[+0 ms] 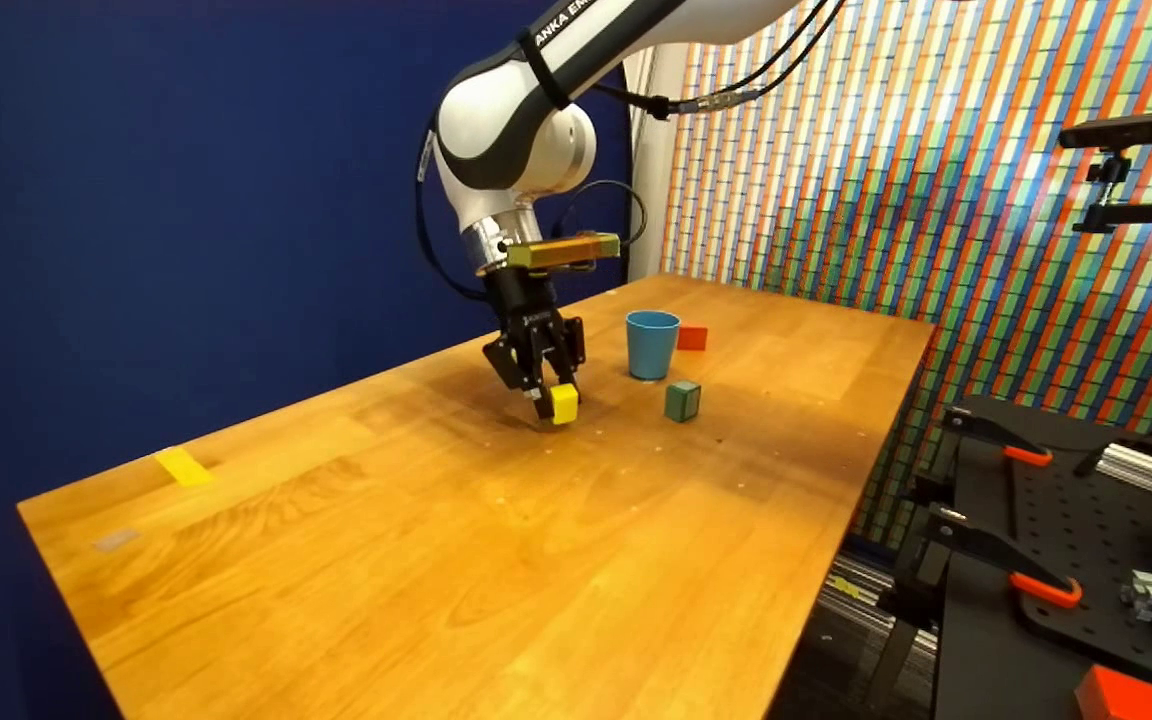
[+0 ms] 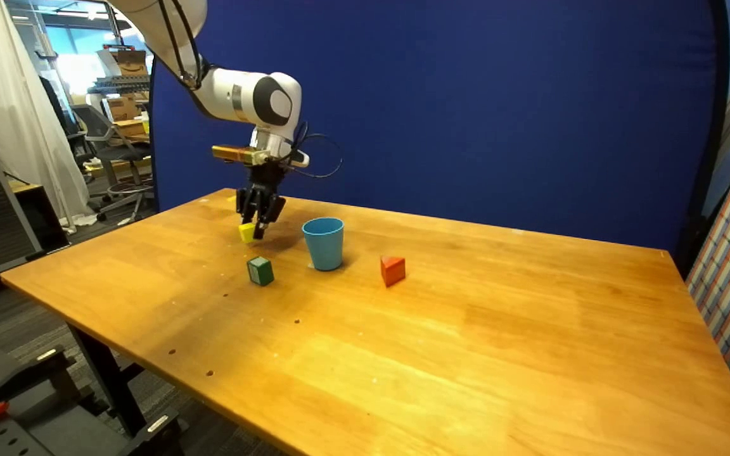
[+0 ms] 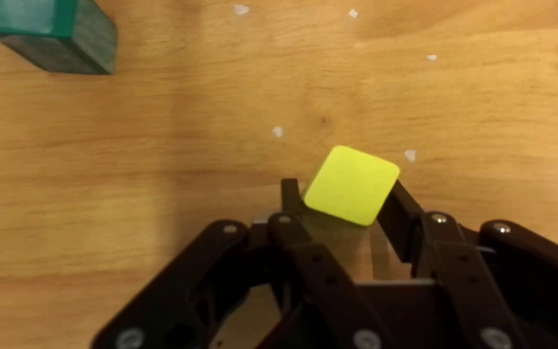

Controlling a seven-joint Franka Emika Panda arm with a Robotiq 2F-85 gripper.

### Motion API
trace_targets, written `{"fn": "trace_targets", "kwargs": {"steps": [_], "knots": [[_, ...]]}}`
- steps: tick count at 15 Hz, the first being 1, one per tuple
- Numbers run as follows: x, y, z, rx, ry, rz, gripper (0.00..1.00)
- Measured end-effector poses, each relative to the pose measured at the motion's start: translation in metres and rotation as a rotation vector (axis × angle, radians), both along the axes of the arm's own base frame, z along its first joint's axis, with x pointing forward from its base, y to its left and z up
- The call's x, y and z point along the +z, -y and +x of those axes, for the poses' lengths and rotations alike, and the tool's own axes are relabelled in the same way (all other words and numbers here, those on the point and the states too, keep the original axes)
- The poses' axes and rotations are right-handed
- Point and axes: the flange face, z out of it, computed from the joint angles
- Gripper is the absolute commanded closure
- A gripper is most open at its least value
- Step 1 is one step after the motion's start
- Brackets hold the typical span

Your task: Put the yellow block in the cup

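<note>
Your pincer straddles the yellow block, fingers pinching it; cannot tell whether the block clears the bench. Farther off: blue cup, upright, apart. Approach looks done; lift, carry and drop remain for you.

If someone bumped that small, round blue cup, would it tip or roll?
The small, round blue cup might tip fairly easily, since it narrows toward its base. Standing upright, it probably won't roll, though it could once toppled, being round-sided. Its open, hollow shape suggests it's light.
</note>
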Motion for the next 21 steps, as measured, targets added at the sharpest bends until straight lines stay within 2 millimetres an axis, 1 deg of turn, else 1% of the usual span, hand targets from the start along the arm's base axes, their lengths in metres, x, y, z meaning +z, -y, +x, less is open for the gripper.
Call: {"fn": "trace_targets", "kwargs": {"steps": [2, 4, 6, 7, 9, 11, 14, 17, 20, 21], "knots": [[0.03, 0.037, 0.014, -0.069, 0.043, -0.031, 0.81], [0.067, 0.077, 0.025, -0.139, 0.094, -0.054, 0.81], [0.104, 0.111, 0.031, -0.2, 0.14, -0.068, 0.81], [0.119, 0.127, 0.032, -0.235, 0.156, -0.075, 0.81], [0.137, 0.155, 0.03, -0.31, 0.171, -0.08, 0.81], [0.139, 0.18, 0.025, -0.383, 0.159, -0.084, 0.81], [0.123, 0.207, 0.015, -0.469, 0.117, -0.091, 0.81], [0.107, 0.223, 0.005, -0.536, 0.076, -0.071, 0.81], [0.095, 0.231, -0.003, -0.585, 0.049, -0.046, 0.81], [0.091, 0.233, -0.006, -0.598, 0.038, -0.037, 0.73]]}}
